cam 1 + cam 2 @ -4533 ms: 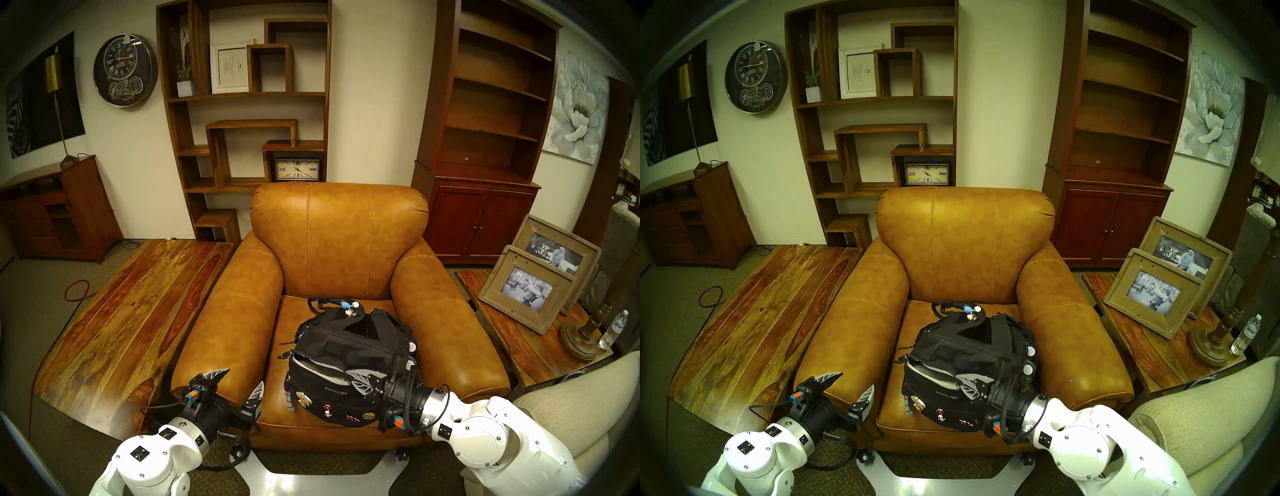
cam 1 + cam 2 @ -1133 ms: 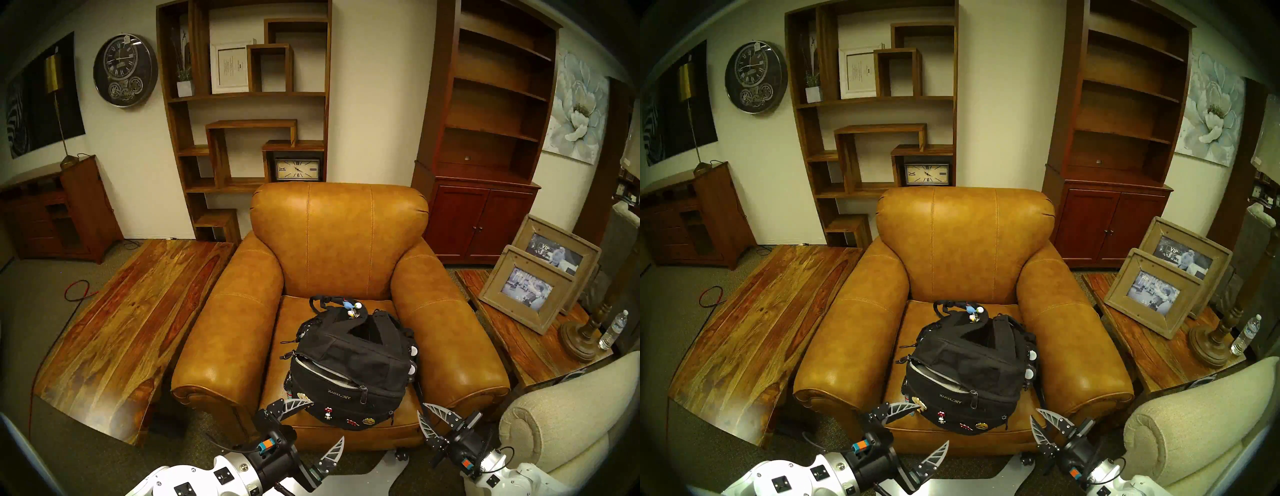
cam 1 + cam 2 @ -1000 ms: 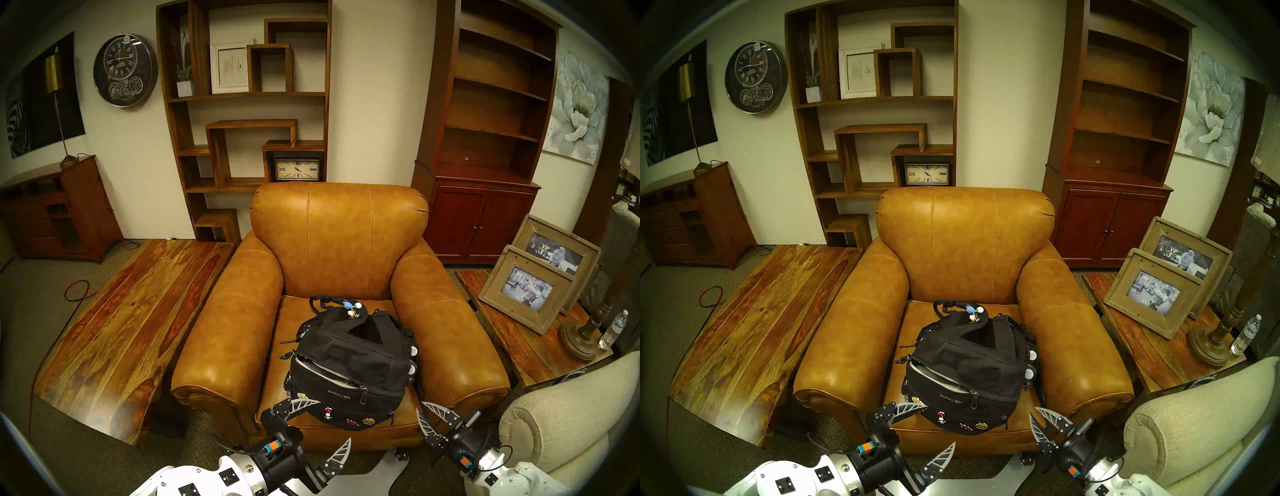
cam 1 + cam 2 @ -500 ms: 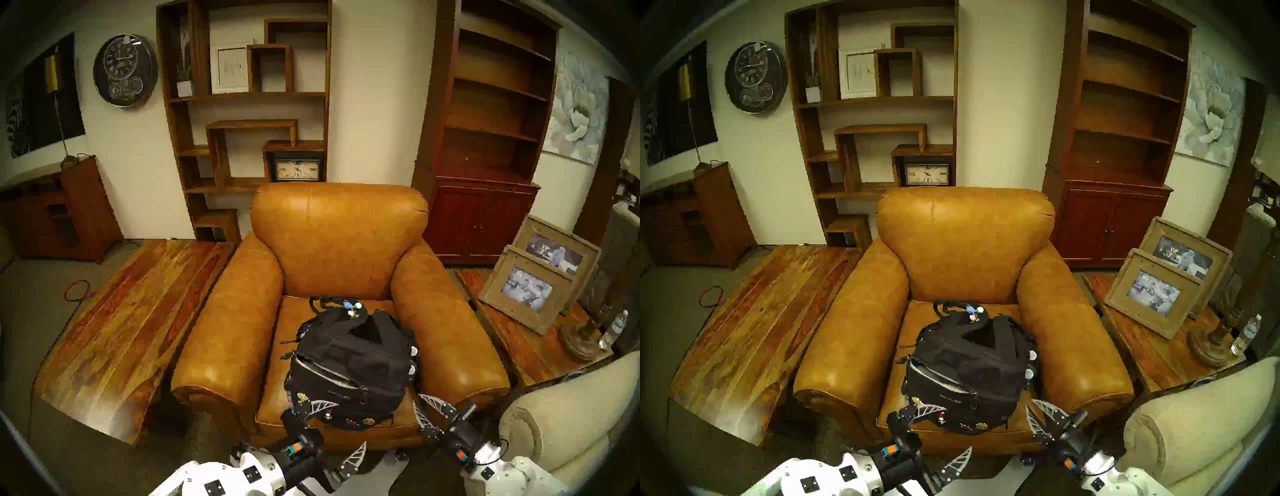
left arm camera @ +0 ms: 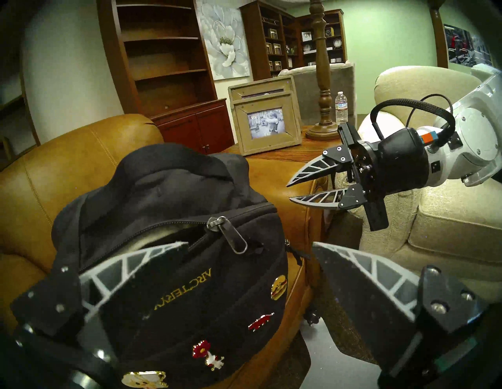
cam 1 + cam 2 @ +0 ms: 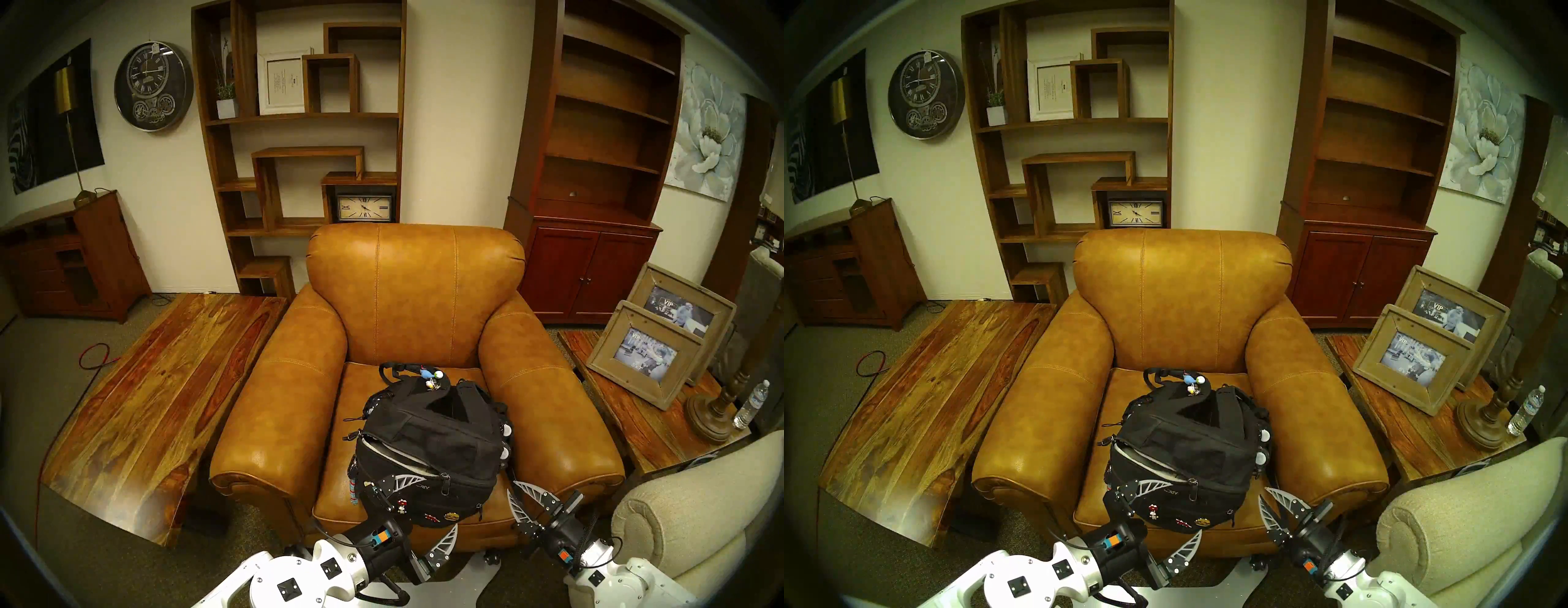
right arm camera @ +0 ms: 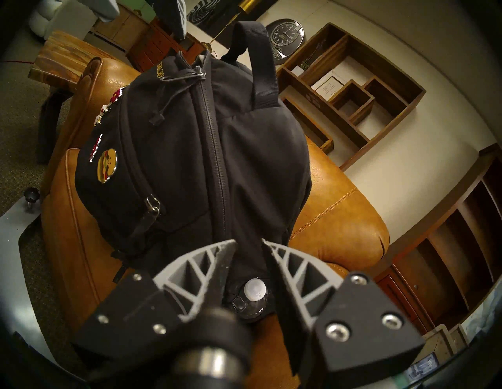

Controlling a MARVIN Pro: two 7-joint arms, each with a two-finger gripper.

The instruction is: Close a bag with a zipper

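Note:
The black bag [image 6: 437,433] lies on the armchair seat, its front with pins and lettering towards me. Its curved zipper [image 6: 394,455] gapes over pale grey lining on the left, up to the pull [image 6: 444,484]. My left gripper [image 6: 441,502] is wide open at the bag's front, with its upper finger over the lettering. In the left wrist view the pull [image 5: 231,236] hangs just above the gap between the fingers. My right gripper [image 6: 512,488] hovers off the bag's right side, its jaws a little apart and empty.
The tan leather armchair [image 6: 415,297] encloses the bag with its arms. A wooden table [image 6: 148,403] stands to the left. The side table [image 6: 662,429] at right carries picture frames [image 6: 645,354], a lamp base and a water bottle [image 6: 751,403]. A beige sofa [image 6: 687,518] flanks my right arm.
My left gripper swung right, from the seat's front edge onto the bag's front. The right gripper, at the zipper several seconds ago, sits drawn back and lower down.

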